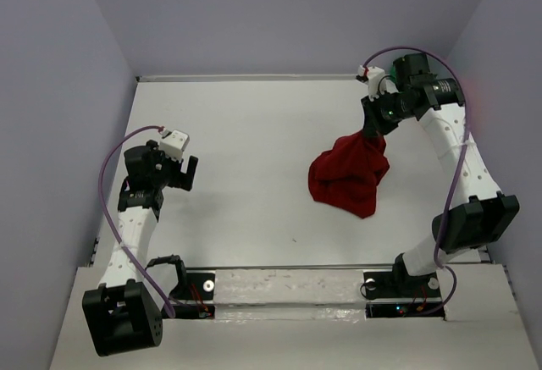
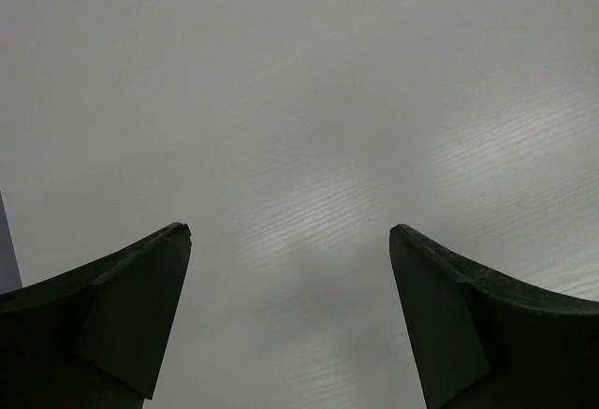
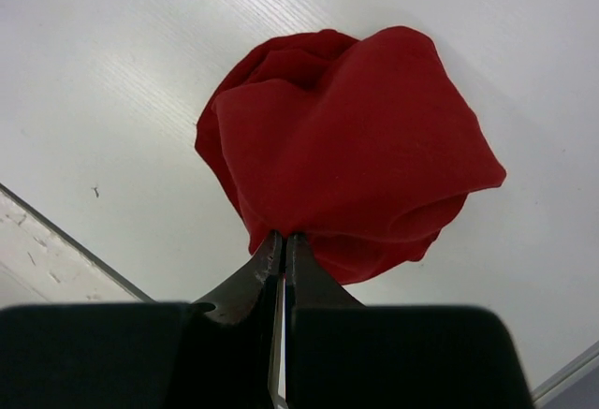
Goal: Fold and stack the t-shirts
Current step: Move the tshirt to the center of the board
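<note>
The dark red t-shirt (image 1: 349, 175) hangs bunched from my right gripper (image 1: 373, 130) at the right of the table, its lower folds resting on the surface. In the right wrist view the gripper (image 3: 283, 237) is shut on a pinch of the dark red t-shirt (image 3: 346, 147), which drapes below the fingertips. My left gripper (image 1: 191, 173) is open and empty at the left side; in the left wrist view (image 2: 290, 231) only bare table shows between its fingers. A bit of the bright green t-shirt shows behind my right gripper; the salmon pink one is out of view.
The white table (image 1: 246, 150) is bounded by grey walls at the back and sides. A taped strip (image 1: 288, 285) runs along the near edge between the arm bases.
</note>
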